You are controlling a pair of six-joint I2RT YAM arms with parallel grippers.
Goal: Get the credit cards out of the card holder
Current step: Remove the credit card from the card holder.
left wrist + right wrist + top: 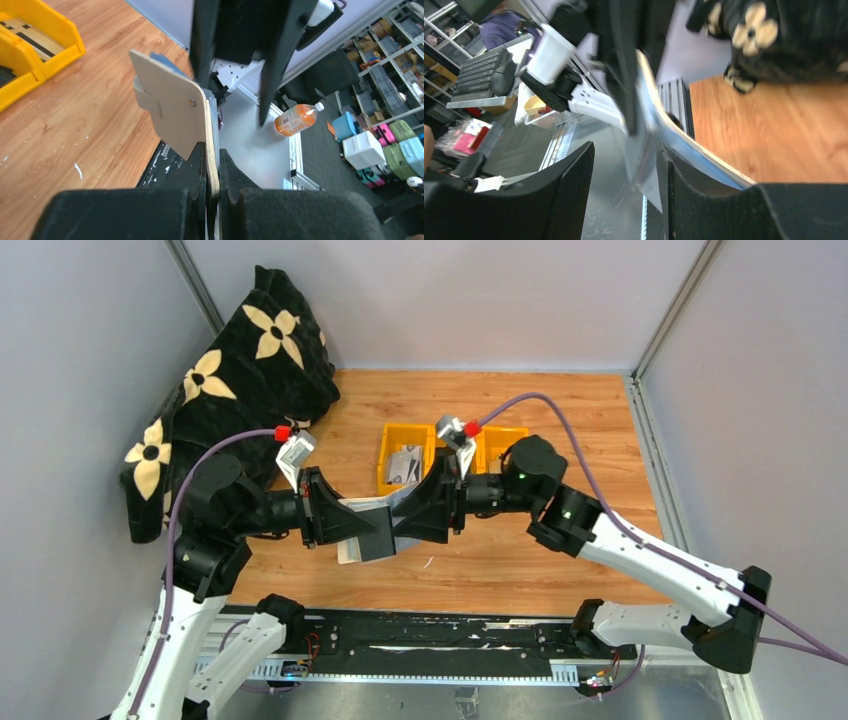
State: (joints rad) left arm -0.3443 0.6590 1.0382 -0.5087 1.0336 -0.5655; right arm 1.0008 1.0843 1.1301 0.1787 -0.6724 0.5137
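The card holder (362,506) hangs above the table between my two grippers. My left gripper (212,150) is shut on the edge of its beige outer flap (172,107), which carries the snap tab. In the top view the left gripper (365,525) faces the right gripper (412,515) tip to tip. My right gripper (624,150) stands open around the card holder's silvery-blue inner side (664,125), which leans on one finger (684,190). A pale thin sheet (644,170) lies between the jaws; whether it is a card I cannot tell. Grey-white credit cards (405,465) lie in a yellow bin.
Two yellow bins (388,445) (505,435) stand side by side at the middle back of the wooden table. A black bag with cream flowers (230,380) fills the back left corner. Grey walls close the table's sides.
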